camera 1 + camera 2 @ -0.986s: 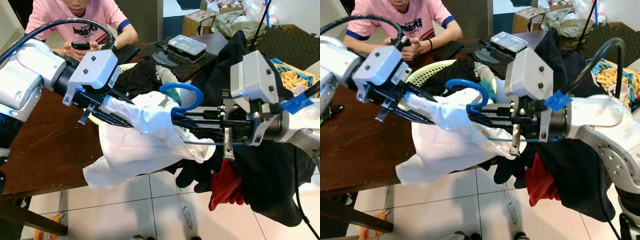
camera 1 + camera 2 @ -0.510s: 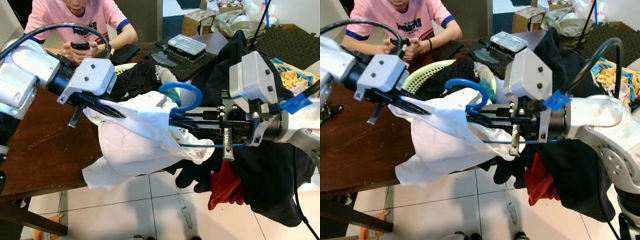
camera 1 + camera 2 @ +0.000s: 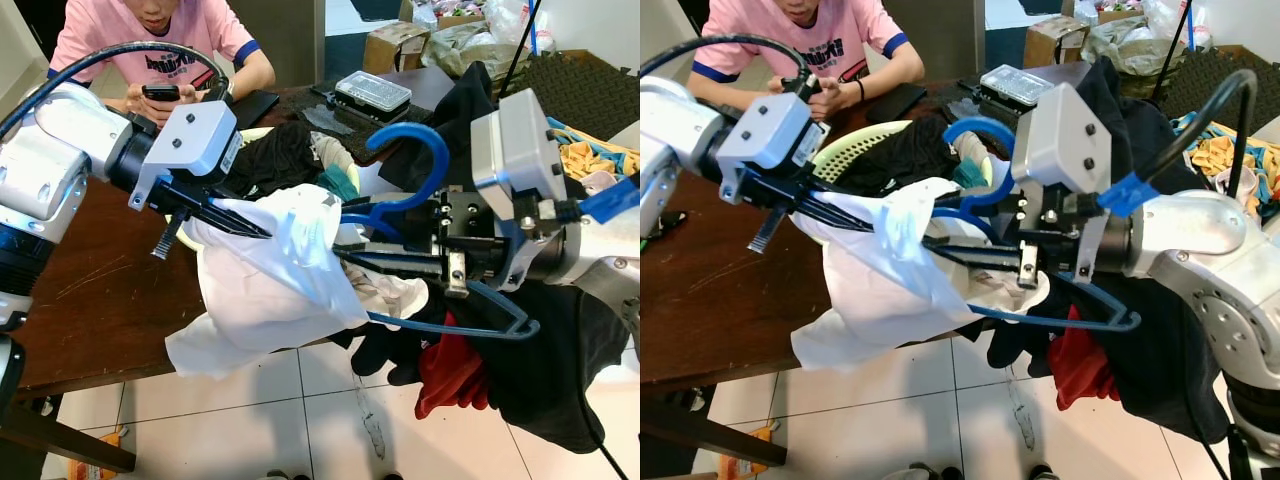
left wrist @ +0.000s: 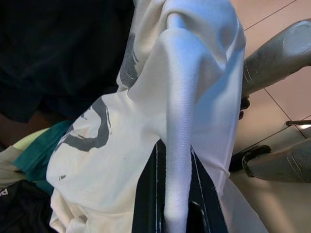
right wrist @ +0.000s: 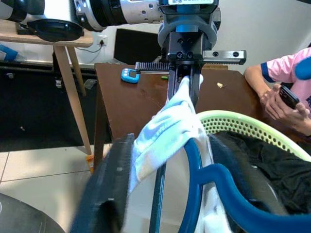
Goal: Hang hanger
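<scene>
A blue plastic hanger (image 3: pixel 425 165) sits in my right gripper (image 3: pixel 352 255), which is open around its neck; the hook points up and the lower bar (image 3: pixel 480 328) hangs toward the floor. One hanger arm runs inside a white shirt (image 3: pixel 270 290). My left gripper (image 3: pixel 258 232) is shut on a fold of that shirt at its upper edge, left of the hanger. The left wrist view shows the fold of the shirt (image 4: pixel 194 73) pinched between the black fingers (image 4: pixel 146 204). The right wrist view shows the hanger (image 5: pixel 194 179) close up and the left gripper (image 5: pixel 184 90) beyond it.
A brown table (image 3: pixel 90 290) carries a light green basket (image 3: pixel 855 145) of dark clothes and a clear plastic box (image 3: pixel 372 92). A person (image 3: pixel 150 40) in pink sits behind it with a phone. Dark garments (image 3: pixel 540 370) and a red cloth (image 3: pixel 450 375) hang under my right arm.
The hanger has tilted in my right gripper: its hook swung up and right, and its lower bar dropped down to the right. The left gripper still holds the shirt.
</scene>
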`<state>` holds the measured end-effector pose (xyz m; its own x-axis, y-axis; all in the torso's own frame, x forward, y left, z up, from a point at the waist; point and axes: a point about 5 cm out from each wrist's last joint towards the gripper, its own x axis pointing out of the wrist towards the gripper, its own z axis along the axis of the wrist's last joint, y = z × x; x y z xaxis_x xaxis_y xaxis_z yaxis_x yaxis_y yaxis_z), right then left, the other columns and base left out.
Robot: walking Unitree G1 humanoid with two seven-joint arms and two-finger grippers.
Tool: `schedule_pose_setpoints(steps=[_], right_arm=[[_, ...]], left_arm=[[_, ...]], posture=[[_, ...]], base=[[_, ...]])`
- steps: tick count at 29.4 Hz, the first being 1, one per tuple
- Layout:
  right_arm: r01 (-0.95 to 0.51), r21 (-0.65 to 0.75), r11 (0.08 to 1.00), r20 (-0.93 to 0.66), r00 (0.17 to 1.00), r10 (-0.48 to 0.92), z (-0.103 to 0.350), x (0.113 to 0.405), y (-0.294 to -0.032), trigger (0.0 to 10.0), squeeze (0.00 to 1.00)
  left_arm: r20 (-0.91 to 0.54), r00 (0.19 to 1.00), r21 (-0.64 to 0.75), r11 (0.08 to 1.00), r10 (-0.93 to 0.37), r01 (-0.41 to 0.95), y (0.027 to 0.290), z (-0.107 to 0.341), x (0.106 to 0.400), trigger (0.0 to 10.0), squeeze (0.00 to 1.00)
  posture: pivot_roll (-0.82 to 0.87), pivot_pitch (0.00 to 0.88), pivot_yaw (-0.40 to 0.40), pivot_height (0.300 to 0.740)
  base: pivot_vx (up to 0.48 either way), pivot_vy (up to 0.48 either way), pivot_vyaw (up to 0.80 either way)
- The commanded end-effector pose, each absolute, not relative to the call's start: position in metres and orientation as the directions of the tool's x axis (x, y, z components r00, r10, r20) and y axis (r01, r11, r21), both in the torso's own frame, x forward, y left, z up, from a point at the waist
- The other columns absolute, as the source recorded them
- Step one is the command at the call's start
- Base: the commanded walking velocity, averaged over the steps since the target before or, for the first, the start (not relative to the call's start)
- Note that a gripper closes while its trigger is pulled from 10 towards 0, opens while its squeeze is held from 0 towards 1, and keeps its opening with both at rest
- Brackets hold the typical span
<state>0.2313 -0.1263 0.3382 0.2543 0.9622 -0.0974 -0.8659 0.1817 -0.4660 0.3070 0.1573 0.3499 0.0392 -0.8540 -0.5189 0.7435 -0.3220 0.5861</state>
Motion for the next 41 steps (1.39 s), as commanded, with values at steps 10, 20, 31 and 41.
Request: schedule_pose_setpoints(steps=[10,20,31,41], right_arm=[[-0.828,-0.485,0.282,-0.181,0.411,0.894,0.339,0.234,-0.173,10.0,1.0],[-0.689,-0.433,0.581,-0.057,0.664,0.746,0.339,0.242,-0.24,10.0,0.0],[-0.597,-0.185,0.781,0.33,0.711,0.621,0.33,0.245,-0.255,10.0,0.0],[-0.704,0.082,0.705,0.64,0.58,0.504,0.33,0.25,-0.244,10.0,0.0]], left_arm=[[-0.46,0.075,0.59,-0.242,-0.885,0.77,0.175,0.356,0.308,0.0,0.0],[-0.29,0.247,0.62,0.015,-0.924,0.784,0.205,0.367,0.301,0.4,0.0],[0.076,0.258,0.551,0.256,-0.963,0.794,0.173,0.347,0.281,10.0,0.0],[0.364,0.322,0.465,0.47,-0.874,0.75,0.158,0.366,0.281,10.0,0.0]], posture=[[0.05,0.182,0.088,0.74],[0.05,0.18,0.082,0.74],[0.05,0.172,0.082,0.74],[0.07,0.163,0.083,0.74]], base=[[0.0,0.0,0.0],[0.0,0.0,0.0],[0.0,0.0,0.0],[0.0,0.0,0.0]])
